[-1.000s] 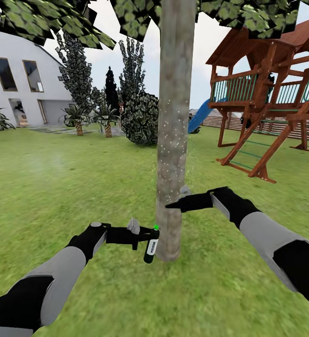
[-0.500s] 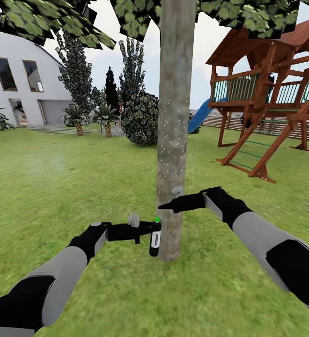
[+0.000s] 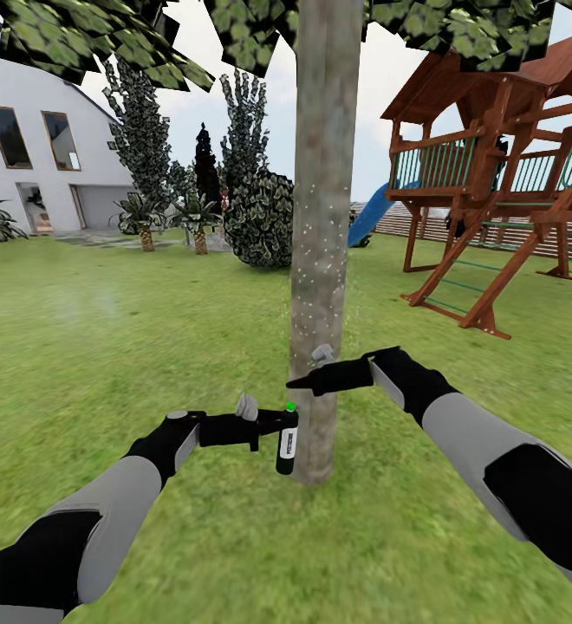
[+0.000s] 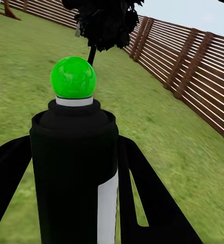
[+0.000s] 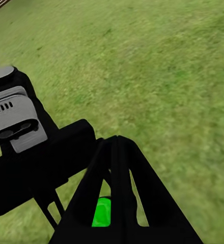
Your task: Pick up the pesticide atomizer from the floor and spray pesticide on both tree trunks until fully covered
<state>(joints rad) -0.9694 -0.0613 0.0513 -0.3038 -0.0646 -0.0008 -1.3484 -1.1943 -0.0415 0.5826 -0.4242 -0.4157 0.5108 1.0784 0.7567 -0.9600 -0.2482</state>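
Note:
The pesticide atomizer (image 3: pixel 286 442), black with a white label and a green spot on top, hangs upright just left of the tree trunk's (image 3: pixel 321 260) base. My left gripper (image 3: pixel 282 426) is shut on it. The left wrist view has the atomizer (image 4: pixel 74 173) close up between the two black fingers (image 4: pixel 142 188). My right gripper (image 3: pixel 293 381) is shut on nothing, its tip in front of the trunk just above the atomizer. In the right wrist view, the green spot (image 5: pixel 102 212) shows through the gap in its left finger. Fine white specks dot the trunk.
Lawn surrounds the trunk on all sides. A wooden play tower (image 3: pixel 494 173) with a blue slide (image 3: pixel 373 212) stands at the right. A dark shrub (image 3: pixel 260 217), short palms (image 3: pixel 143 217) and a white house (image 3: pixel 35 130) lie beyond. A slat fence (image 4: pixel 193 66) bounds the grass.
My right gripper has slid left across the front of the trunk. The left gripper lifted the atomizer slightly and brought it nearer the trunk, then held still.

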